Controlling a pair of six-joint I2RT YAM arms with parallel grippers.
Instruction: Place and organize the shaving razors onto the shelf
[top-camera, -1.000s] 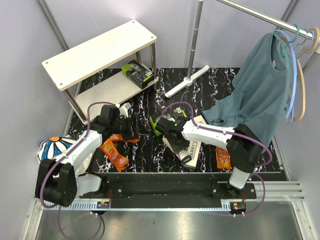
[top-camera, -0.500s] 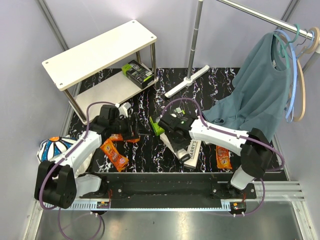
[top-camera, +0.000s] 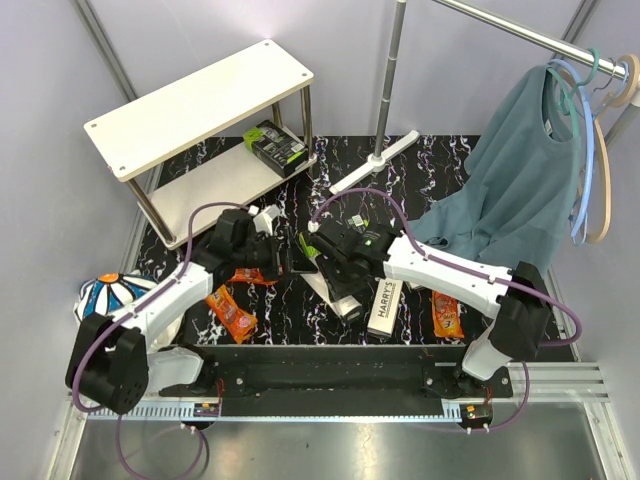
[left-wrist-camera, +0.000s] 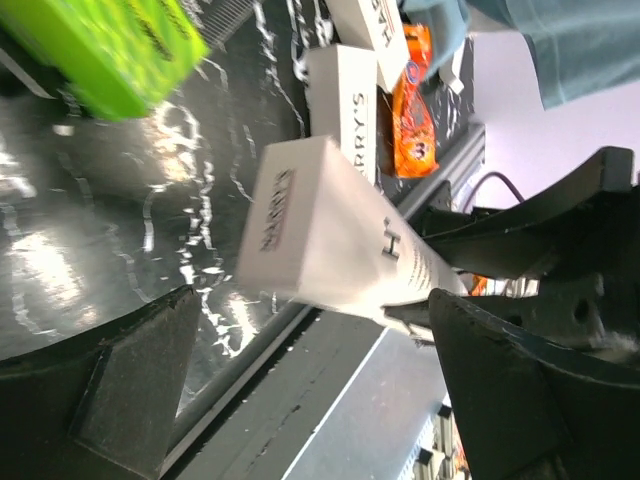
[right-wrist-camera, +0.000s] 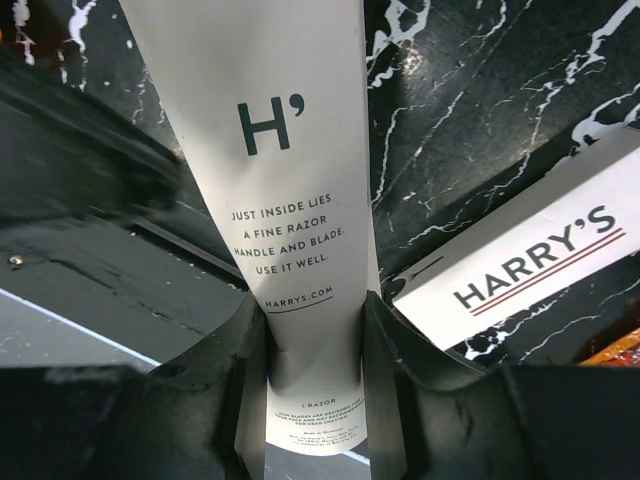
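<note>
Currently the shelf (top-camera: 200, 100) stands far left, with one green pack (top-camera: 275, 143) on its lower board; the left claw (top-camera: 275, 255) is wide open and holds nothing; the right claw (right-wrist-camera: 316, 372) pinches a white box (right-wrist-camera: 290, 150) near one end, well apart from the shelf. I think the long free end may swing or slip, or knock the left claw just beside it; from above, the arm covers part of this box.

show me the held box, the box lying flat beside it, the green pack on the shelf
held box (right-wrist-camera: 275, 150), right wrist view, printed face
lying box (right-wrist-camera: 530, 270), right wrist view, its lettering
shelved green pack (top-camera: 275, 144), top view, its top face
</note>
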